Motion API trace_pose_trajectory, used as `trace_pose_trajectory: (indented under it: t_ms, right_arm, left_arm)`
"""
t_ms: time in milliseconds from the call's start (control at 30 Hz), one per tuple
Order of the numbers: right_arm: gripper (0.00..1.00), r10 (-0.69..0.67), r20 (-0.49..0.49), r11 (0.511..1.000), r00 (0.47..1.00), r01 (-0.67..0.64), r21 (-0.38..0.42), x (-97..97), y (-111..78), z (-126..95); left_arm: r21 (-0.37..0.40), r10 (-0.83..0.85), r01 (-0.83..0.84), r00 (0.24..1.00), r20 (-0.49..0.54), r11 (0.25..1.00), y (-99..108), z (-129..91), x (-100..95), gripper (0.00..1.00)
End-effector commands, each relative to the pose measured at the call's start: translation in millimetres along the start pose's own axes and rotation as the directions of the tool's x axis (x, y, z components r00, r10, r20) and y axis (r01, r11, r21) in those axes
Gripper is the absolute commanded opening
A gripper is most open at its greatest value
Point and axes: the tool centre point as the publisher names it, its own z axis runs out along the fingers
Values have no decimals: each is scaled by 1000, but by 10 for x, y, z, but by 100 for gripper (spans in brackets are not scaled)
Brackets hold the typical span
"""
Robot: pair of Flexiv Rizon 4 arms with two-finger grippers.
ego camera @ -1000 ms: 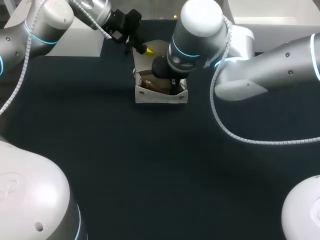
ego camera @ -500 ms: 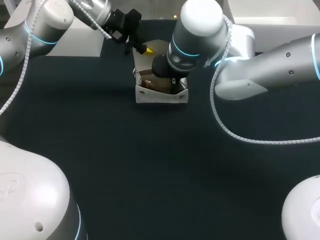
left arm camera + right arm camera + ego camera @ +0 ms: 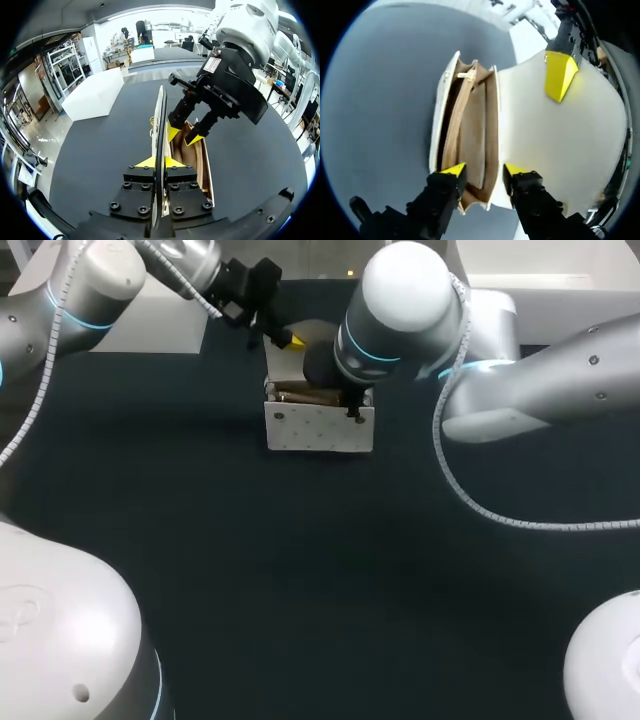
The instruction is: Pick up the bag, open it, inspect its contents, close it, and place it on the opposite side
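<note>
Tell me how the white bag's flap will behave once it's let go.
The flap looks fairly stiff: pinched at one edge by the left gripper, it shows no sag. Released, it would probably hinge down over the bag rather than crumple. The bag's walls look square and uncollapsed, so it likely holds shape when lifted.

A robotics lab: left arm (image 3: pixel 80 290) and right arm (image 3: pixel 560 380) flank a black table (image 3: pixel 300 580).

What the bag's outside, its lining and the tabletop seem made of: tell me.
Bag outside: white, smooth and stiff with small dots on the front, probably leather or an imitation. Lining: tan and matte, perhaps suede-like or fabric; hard to tell which. Tabletop: dark, matte, without glare, perhaps a cloth or mat covering.
</note>
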Motion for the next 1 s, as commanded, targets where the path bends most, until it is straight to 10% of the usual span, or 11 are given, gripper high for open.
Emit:
trace_pose_trajectory:
  t_ms: [33,800,1000]
  right_arm:
    - [47,0,63,1000,998,0,-1,35,-23,-207]
    - [29,31,136,999,990,-25,-42,291,98,-463]
    - [0,56,111,998,992,-51,-47,405,99,-374]
  left_arm:
    - [-3,-5,5,1000,4,1000,30,54,-25,0]
    - [-59,68,-56,974,216,997,433,281,-298,0]
    - [-76,101,-84,963,250,994,547,325,-371,0]
